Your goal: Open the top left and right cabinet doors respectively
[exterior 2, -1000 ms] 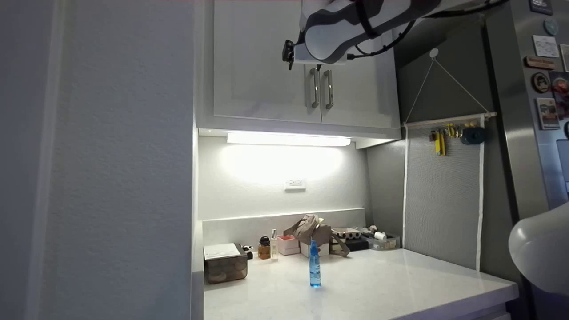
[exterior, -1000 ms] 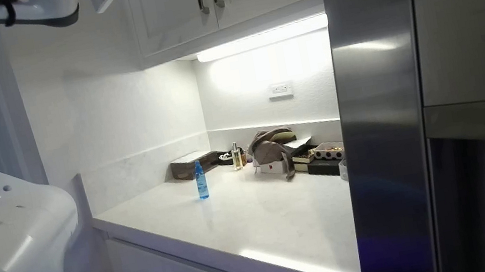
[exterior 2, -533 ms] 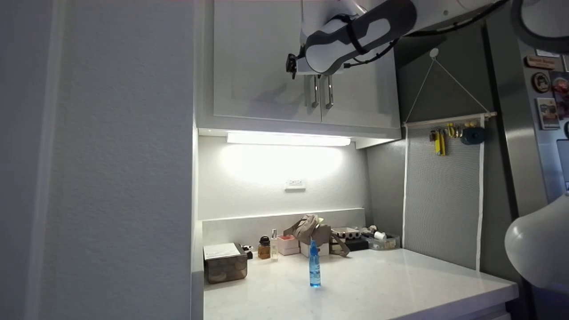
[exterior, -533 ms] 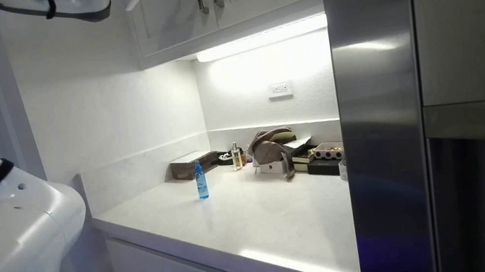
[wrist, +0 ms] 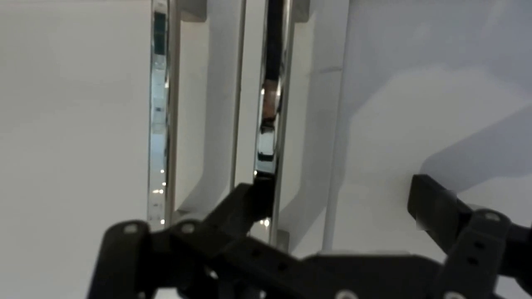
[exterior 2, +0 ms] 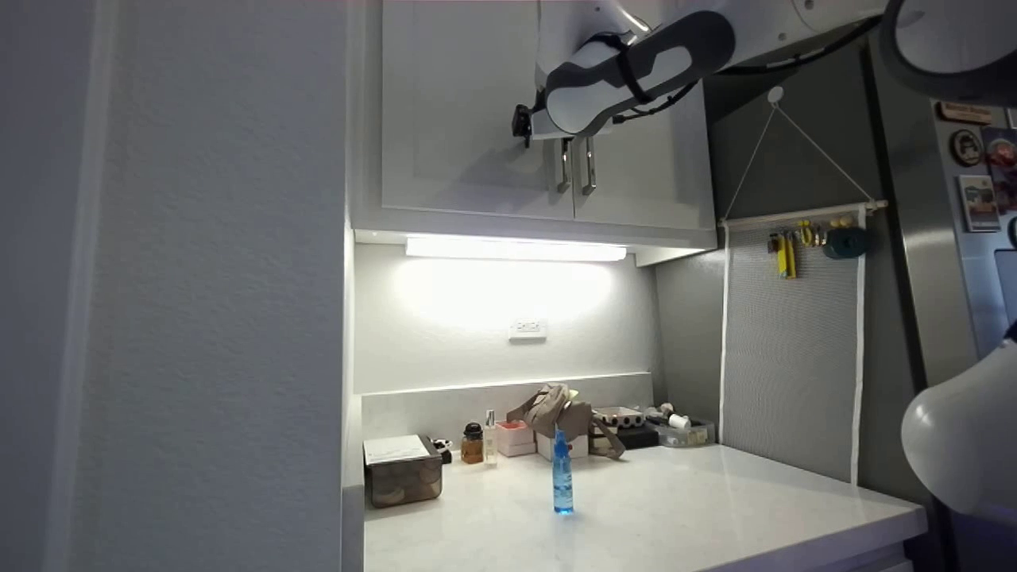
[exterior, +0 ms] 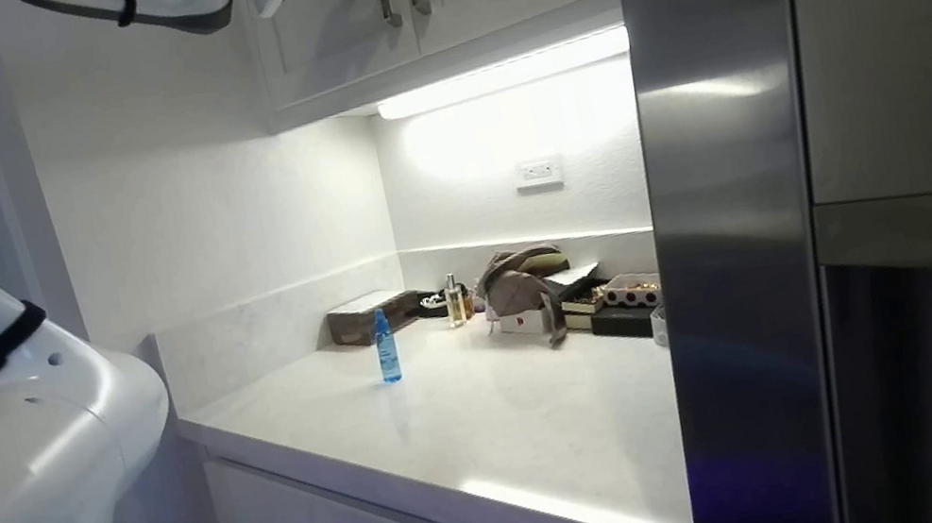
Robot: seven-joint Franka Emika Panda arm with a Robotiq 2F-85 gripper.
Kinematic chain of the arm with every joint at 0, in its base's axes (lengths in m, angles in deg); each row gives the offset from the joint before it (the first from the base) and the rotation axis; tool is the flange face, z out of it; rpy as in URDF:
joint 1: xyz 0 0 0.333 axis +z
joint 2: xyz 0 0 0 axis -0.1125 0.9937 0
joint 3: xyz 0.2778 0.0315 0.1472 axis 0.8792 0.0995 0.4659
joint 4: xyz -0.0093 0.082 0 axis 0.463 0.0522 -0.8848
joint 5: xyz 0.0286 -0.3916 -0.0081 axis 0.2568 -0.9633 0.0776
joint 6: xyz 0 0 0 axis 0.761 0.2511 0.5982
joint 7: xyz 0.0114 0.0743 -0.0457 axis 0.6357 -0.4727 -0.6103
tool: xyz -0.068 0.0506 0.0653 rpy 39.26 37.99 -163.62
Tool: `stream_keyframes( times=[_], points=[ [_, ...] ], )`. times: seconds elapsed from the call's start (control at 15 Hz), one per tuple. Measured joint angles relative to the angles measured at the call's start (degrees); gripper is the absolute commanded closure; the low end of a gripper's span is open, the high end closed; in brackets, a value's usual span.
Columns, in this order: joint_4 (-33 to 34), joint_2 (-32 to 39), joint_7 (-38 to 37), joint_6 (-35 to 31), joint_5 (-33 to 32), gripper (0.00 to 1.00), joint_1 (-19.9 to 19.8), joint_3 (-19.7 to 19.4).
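"Sitting side by side in the wall cabinet (exterior 2: 493, 224), the left cabinet door (exterior 2: 453, 95) and the right cabinet door (exterior 2: 659, 175) are both shut, a thin straight seam between them."

"What are they like up close?"

"Smooth and white, with a shallow ridge following the edge. Each carries an upright metal bar, square-cut and mirror-bright: the left handle (exterior 2: 565, 171) and the right handle (exterior 2: 589, 171) stand near each other, flanking the seam."

"And the gripper (wrist: 338, 193)?"

"At the left handle. Its black, blocky fingers (wrist: 432, 199) are spread wide. In the wrist view, one overlaps the polished bar, though I can't tell whether it touches; its mate shows against the white face of the left cabinet door, well apart from the bar."

"So the arm (exterior 2: 667, 67) crosses the doors?"

"Yes, glossy white and charcoal, it lies in front of both in an exterior view."

"What's underneath?"

"A long strip light (exterior 2: 516, 249) glows along the cabinet's underside. Below, the counter (exterior 2: 755, 508) is pale, slick and stone-like. A see-through blue spray bottle (exterior 2: 562, 481) stands upright on it, with crumpled taupe fabric (exterior 2: 548, 409) behind and a smoky, boxy container (exterior 2: 405, 481) to its left."

"And alongside?"

"Finely woven grey mesh (exterior 2: 794, 342) hangs flat at the counter's right, and the fridge (exterior: 734, 205) shows brushed steel."
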Motion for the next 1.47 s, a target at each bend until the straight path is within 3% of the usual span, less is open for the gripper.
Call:
stream_keyframes(
  times=[0.6,0.93,1.07,1.47],
  points=[
    [3.3,6.4,0.0,3.2,-6.2,0.00,1.8,-0.1],
    [5.1,9.8,0.0,7.4,-11.2,0.00,10.0,-4.3],
    [5.2,10.9,0.0,8.8,-13.7,0.26,15.3,-7.8],
    [4.8,12.0,0.4,13.1,-17.2,0.69,35.6,-23.2]
  ],
)
